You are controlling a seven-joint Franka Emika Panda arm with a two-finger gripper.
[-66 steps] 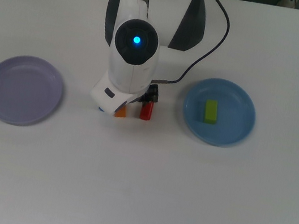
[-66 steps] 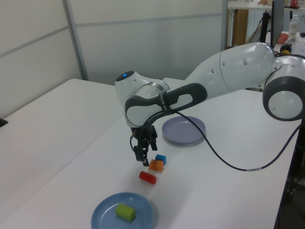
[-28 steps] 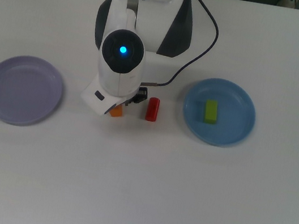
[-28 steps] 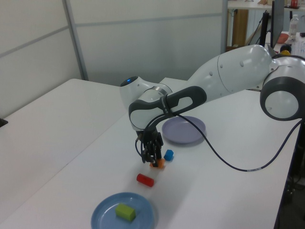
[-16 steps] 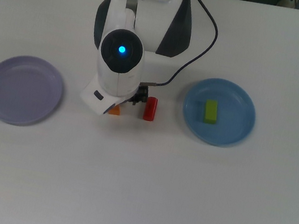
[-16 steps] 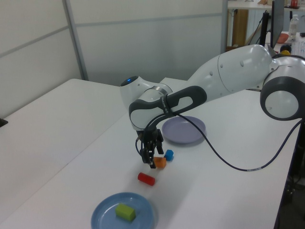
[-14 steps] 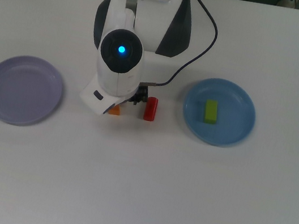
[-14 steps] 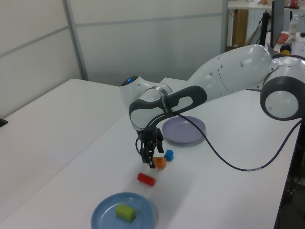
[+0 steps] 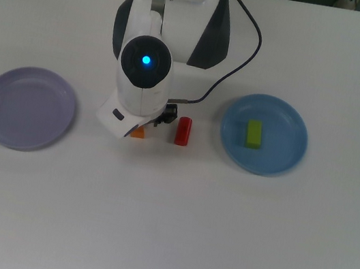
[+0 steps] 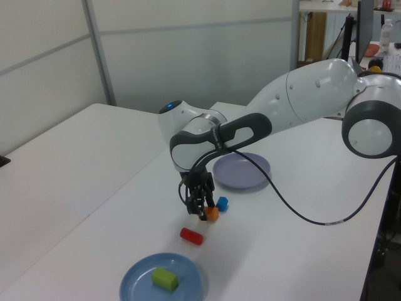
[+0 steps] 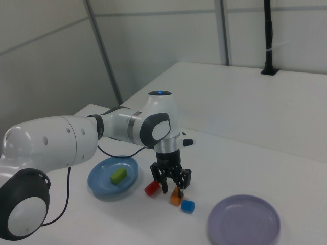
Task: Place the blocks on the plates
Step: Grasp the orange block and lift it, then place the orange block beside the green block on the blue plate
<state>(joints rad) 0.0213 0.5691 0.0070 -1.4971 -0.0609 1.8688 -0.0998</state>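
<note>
My gripper (image 11: 172, 190) is open and low over the table, its fingers standing either side of the orange block (image 11: 176, 198). From above the arm hides the gripper, and only a corner of the orange block (image 9: 137, 132) shows. The red block (image 9: 182, 131) lies just to the top view's right of it. The small blue block (image 10: 221, 203) sits beside the orange block (image 10: 212, 214), on the side of the lavender plate (image 10: 241, 170). The green block (image 9: 254, 134) lies on the light blue plate (image 9: 285, 124). Nothing lies on the lavender plate (image 9: 27, 108).
The arm's black cable (image 9: 247, 45) loops over the white table (image 9: 171, 230) between the arm and the light blue plate. A black post (image 11: 269, 38) stands at the table's far edge in the right view.
The gripper shifted a little and came lower over the orange block. The blue block slid toward the lavender plate and the red block barely moved. In the last half second the gripper sank slightly.
</note>
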